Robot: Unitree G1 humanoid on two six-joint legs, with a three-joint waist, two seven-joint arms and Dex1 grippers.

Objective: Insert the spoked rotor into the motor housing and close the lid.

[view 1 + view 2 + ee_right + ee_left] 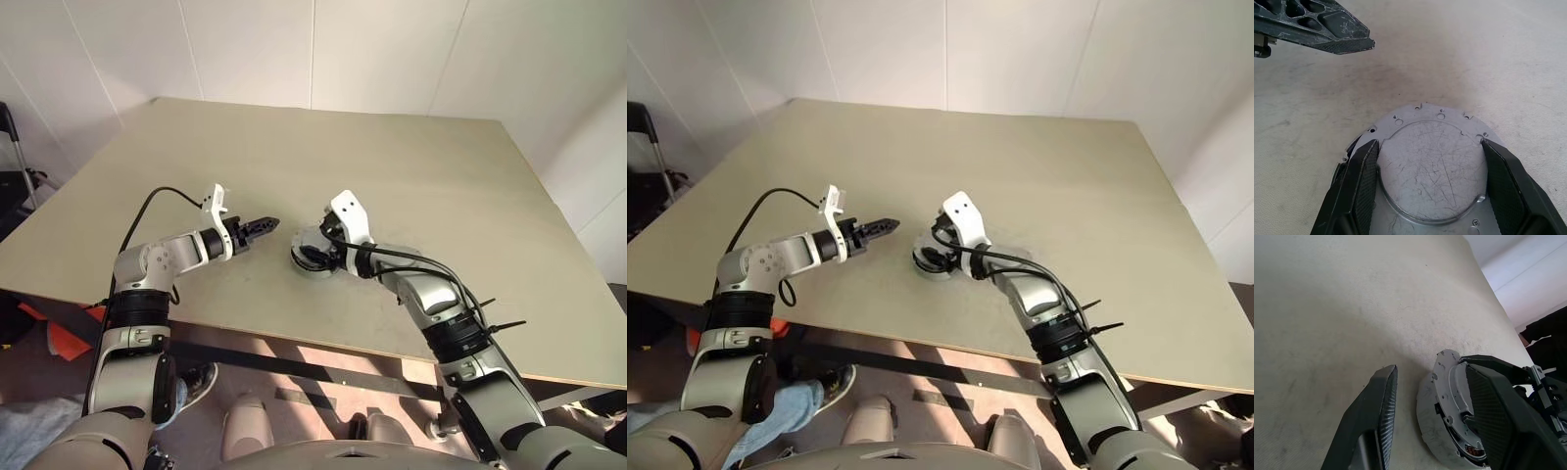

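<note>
Grey lid (1432, 166) on one motor housing (1432, 428), right gripper (1427, 161) spread around it, left gripper (880, 229) parted, nearby

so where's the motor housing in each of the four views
Left eye view: motor housing at table centre, under the right gripper.
Right eye view: centre too.
Left wrist view: lower right, tilted.
Right wrist view: lower centre, between the right fingers.
Shared landmark: left gripper beside it.
</note>
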